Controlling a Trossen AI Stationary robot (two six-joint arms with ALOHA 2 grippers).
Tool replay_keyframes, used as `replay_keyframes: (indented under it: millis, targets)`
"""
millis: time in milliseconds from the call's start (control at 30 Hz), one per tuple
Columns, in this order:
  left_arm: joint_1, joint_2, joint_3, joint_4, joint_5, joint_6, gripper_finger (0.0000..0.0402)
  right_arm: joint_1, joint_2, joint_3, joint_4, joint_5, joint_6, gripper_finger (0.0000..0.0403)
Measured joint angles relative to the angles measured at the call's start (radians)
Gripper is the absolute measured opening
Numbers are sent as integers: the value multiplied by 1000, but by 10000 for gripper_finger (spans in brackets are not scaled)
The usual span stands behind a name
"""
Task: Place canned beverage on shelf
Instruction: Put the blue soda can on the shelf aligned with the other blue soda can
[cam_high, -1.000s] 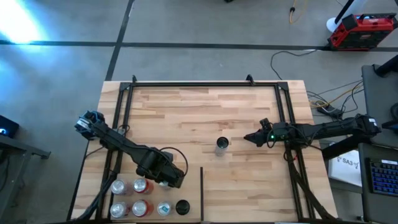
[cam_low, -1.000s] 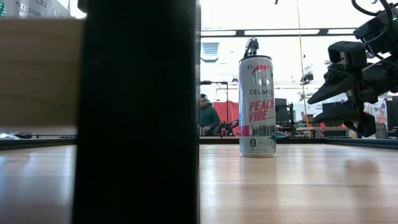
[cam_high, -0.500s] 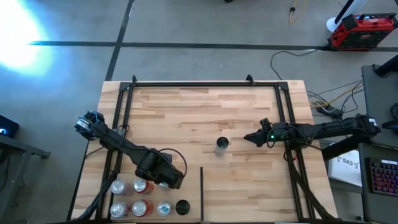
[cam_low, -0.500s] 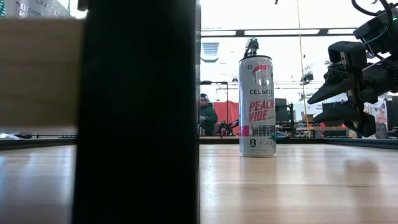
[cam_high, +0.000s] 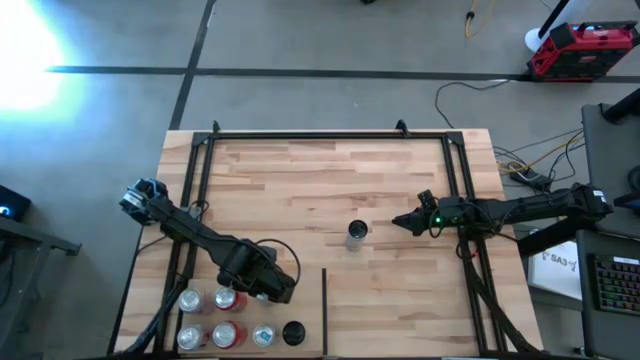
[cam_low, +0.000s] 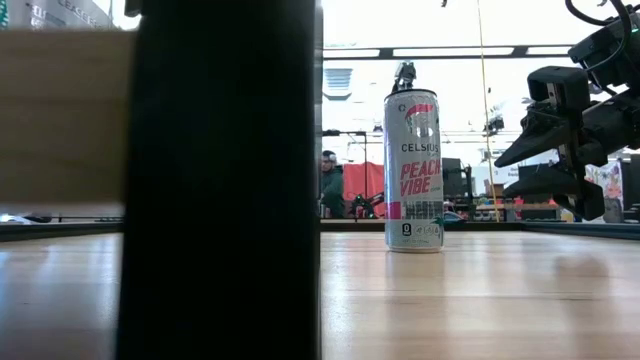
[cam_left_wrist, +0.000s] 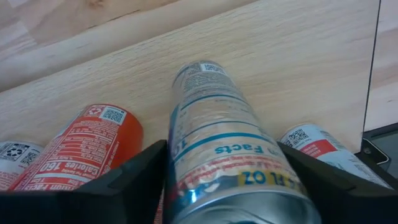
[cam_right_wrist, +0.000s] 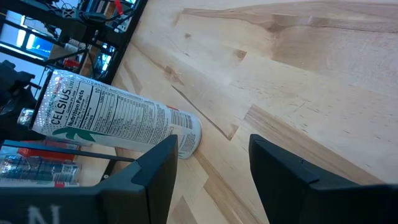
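Note:
A white Celsius can (cam_high: 357, 233) stands upright on its base mid-shelf (cam_low: 413, 170), on the light wooden board (cam_high: 300, 180) framed by black rails. My right gripper (cam_high: 395, 221) hovers just right of it, level, its fingers (cam_right_wrist: 155, 174) a little apart with nothing between them. At the shelf's near left corner stand several cans (cam_high: 208, 318). My left gripper (cam_high: 272, 290) points down over that group and is shut on a silver can with blue bands (cam_left_wrist: 217, 124). My left gripper pinches the silver can's upper body (cam_left_wrist: 186, 165) between its two fingers, one on each side. The fingers come from above, pointing steeply down along the can's height. The can is upright, its base (cam_left_wrist: 200, 67) toward the board; whether it is lifted, I cannot tell.
A thin black divider strip (cam_high: 324, 310) runs from the near edge, right of the can group, and blocks much of the low view. A red-orange can (cam_left_wrist: 81, 146) and a red-and-white can (cam_left_wrist: 311, 143) flank the held one. A black round item (cam_high: 293, 333) sits by the divider.

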Motion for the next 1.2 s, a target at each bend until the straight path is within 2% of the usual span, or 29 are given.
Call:
replay_keyframes:
  millis: [133, 300, 500, 800, 1200]
  targets:
    - [-8, 0, 0, 7, 0, -12, 221, 0, 0, 0, 0, 0, 0, 183]
    - [-16, 0, 0, 17, 1, -26, 220, 0, 0, 0, 0, 0, 0, 183]
    - [-22, 0, 0, 25, 8, -31, 248, 0, 0, 0, 0, 0, 0, 183]
    - [-36, 0, 0, 33, 10, -36, 235, 0, 0, 0, 0, 0, 0, 183]
    - [-35, 0, 3, 40, 9, -21, 272, 0, 0, 0, 0, 0, 0, 183]
